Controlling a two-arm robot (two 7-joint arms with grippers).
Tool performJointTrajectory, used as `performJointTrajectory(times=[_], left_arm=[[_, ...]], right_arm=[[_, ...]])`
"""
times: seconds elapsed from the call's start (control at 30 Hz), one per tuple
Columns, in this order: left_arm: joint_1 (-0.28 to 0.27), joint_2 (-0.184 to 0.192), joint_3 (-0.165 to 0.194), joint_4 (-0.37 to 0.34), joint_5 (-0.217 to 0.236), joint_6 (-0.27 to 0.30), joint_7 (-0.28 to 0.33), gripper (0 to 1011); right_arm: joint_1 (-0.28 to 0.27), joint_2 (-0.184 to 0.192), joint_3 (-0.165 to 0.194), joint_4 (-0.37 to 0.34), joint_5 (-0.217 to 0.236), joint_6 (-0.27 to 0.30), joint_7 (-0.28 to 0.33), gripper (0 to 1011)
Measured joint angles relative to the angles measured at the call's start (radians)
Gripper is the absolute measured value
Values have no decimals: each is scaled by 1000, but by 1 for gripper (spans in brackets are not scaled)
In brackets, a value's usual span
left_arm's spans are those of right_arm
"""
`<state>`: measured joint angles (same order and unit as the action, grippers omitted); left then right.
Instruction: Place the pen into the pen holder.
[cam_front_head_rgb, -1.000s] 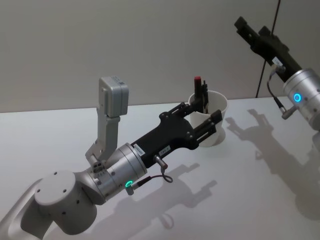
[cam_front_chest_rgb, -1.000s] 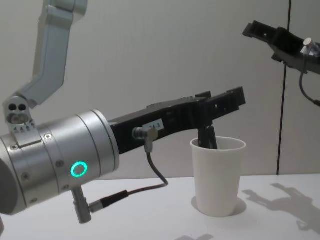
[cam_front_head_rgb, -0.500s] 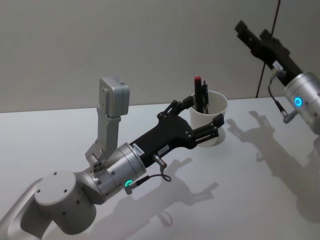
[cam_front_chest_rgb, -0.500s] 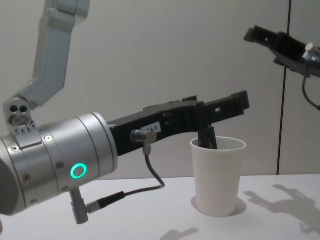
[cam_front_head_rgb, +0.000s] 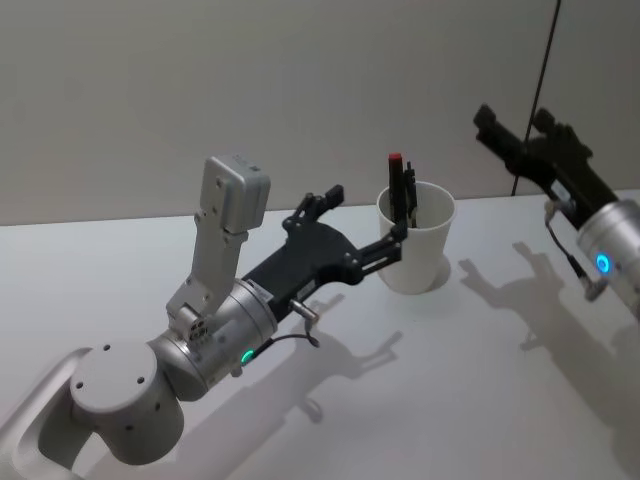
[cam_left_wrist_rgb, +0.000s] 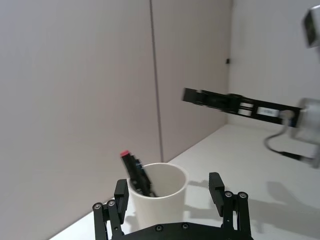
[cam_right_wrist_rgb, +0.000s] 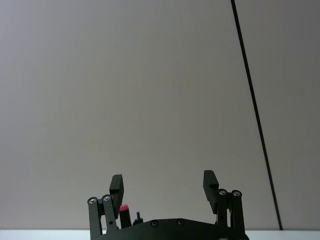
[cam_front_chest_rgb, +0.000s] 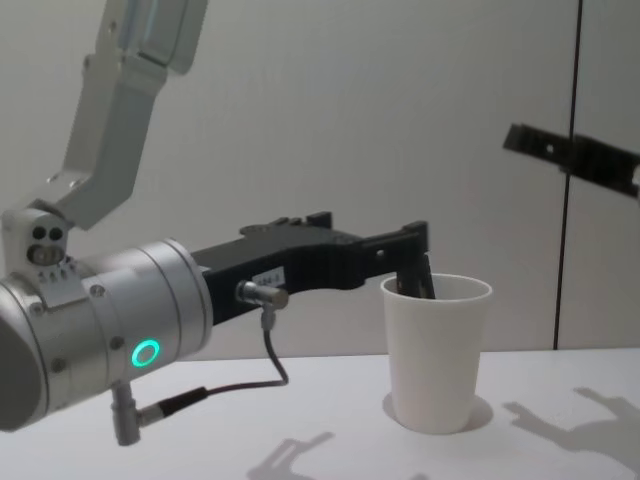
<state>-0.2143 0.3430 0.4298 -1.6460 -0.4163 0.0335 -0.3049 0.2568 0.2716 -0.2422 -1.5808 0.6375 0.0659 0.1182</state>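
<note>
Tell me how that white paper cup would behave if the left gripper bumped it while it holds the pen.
The paper cup looks thin-walled and light, so it would probably slide or dent easily. It is taller than its narrow base, and the pen leans on one side of the rim, so it may tip that way. The open left gripper is close beside it.

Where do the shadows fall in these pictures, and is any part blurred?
Head view: soft-edged arm shadows lie on the table near the paper cup. Chest view: a hand-shaped shadow sits right of the cup. Left wrist view: the right hand looks motion-blurred.
</note>
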Motion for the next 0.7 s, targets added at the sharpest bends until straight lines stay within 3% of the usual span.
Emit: performJointTrajectory(times=[0.7], left_arm=[[-21,36,23,18,195,-19,266,1001]], right_arm=[[-201,49,12,-138,-259,-24,-38,1002]])
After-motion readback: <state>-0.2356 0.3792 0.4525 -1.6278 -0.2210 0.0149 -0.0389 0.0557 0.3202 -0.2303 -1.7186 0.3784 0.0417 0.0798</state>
